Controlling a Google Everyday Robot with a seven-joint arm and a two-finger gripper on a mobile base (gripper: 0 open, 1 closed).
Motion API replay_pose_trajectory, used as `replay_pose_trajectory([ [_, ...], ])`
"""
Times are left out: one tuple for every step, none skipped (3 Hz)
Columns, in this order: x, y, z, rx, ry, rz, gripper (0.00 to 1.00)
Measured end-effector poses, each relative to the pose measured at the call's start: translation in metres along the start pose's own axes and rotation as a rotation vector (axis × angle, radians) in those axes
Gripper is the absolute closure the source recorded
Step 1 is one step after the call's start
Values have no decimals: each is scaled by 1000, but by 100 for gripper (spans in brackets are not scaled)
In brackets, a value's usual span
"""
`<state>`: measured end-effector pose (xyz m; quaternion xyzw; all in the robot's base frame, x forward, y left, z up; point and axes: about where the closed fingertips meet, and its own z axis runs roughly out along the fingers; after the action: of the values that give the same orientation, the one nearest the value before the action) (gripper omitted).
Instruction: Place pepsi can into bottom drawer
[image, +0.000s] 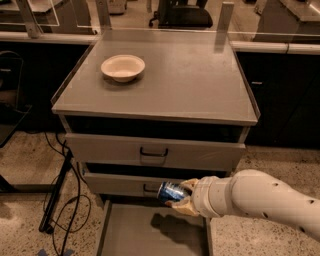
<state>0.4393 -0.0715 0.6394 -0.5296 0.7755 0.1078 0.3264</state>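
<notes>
From the camera view, my arm (265, 199) reaches in from the right edge, low and in front of the grey cabinet (200, 80). My gripper (176, 196) sits at the end of it, just in front of the middle drawer (120, 184) and above the pulled-out bottom drawer (131, 231). It is clenched on the pepsi can (169, 191): one tan finger shows over the top of the can and another under it, and the can lies on its side between them, its blue body pointing left with a silver end showing. The can is held in the air, clear of the drawer floor, over the right part of the tray near the cabinet front, and a dark shadow (174, 233) of can and gripper falls on the grey floor below. The top drawer (100, 150) stands slightly out from the cabinet, with its dark handle (153, 151) at the middle. A cream-white bowl (123, 67) sits upright on the cabinet top, towards the back left, well apart from my gripper. Black cables (64, 200) trail over the speckled floor left of the cabinet.
</notes>
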Motion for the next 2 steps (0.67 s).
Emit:
replay_pose_trajectory([
  [20, 16, 33, -42, -37, 5, 100],
  [44, 27, 70, -81, -84, 31, 100],
])
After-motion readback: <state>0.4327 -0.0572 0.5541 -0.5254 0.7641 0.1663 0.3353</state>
